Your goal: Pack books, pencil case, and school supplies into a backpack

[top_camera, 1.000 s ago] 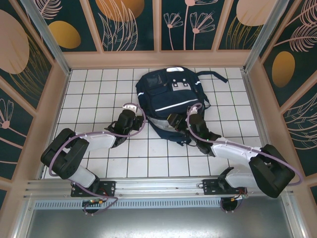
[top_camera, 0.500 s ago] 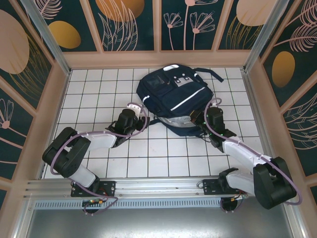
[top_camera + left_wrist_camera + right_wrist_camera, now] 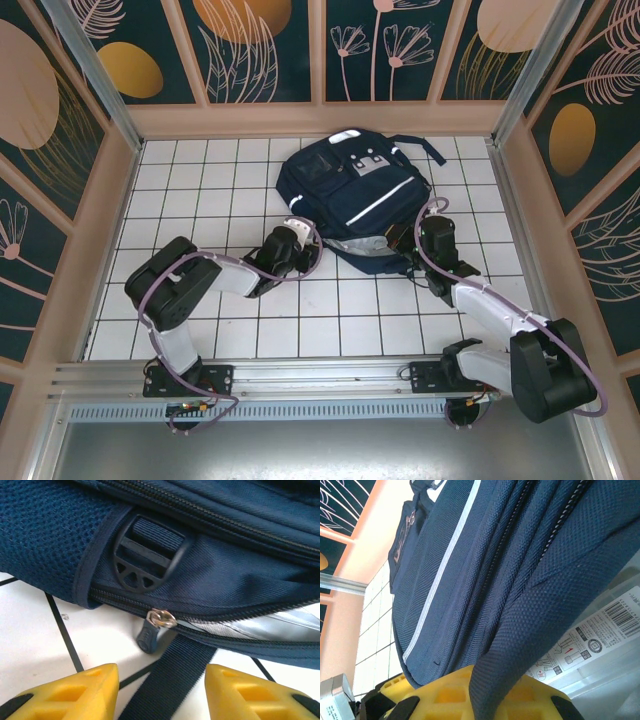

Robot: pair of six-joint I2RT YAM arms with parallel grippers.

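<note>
The large navy blue fabric backpack [image 3: 350, 190] is lying flat at the far middle of the white tiled counter [image 3: 200, 200], with both arms brought in at its near edge.

The right end effector [image 3: 400, 237] is clamped on a fold of the bag's mesh-weave edge. In the right wrist view that fabric is draped over the yellow finger [image 3: 470, 695], and a flat white packet with a barcode and red print [image 3: 600, 630] can be glimpsed just behind it, seemingly inside the opening.

The left end effector [image 3: 300, 240] is held with its jaws apart and nothing gripped. Its wrist view puts the small metal zip slider [image 3: 160, 617] and its dark pull tab [image 3: 148, 637] straight ahead, just below a black plastic buckle [image 3: 147, 555]. A navy webbing strap [image 3: 185, 655] runs between the yellow fingers.

The step in hand looks to be taking that zip pull. For it to be done well:

- The tab alone should be pinched, not the strap beneath it.
- The fingers should be brought forward and slightly left before being closed.
- The right-hand grip should be used as an anchor, so that the zip line is drawn taut and the slider is pulled along the teeth rather than away from them.
</note>
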